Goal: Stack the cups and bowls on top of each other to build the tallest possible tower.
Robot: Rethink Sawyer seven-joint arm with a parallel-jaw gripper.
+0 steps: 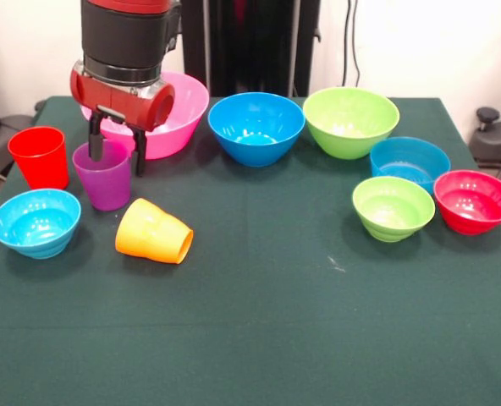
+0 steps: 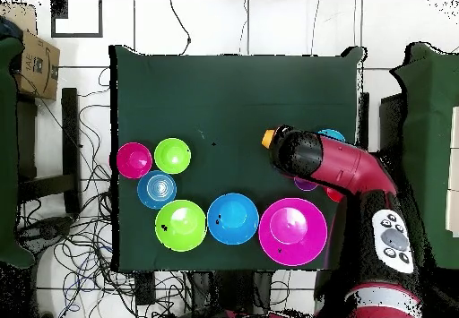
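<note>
Beside the pink bowl [image 1: 176,118] I have the gripper [image 1: 115,156] above and in front of the purple cup [image 1: 103,176], fingers wide, neither inside its rim. I should move over the cup and lower, close gently on the wall, then lift straight up.

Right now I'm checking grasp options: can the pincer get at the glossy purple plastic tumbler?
Probably yes. The pincer is open and hovers above and in front of the upright purple plastic tumbler, both fingers outside its rim. The red plastic tumbler and tipped orange plastic cup stand clear.
</note>
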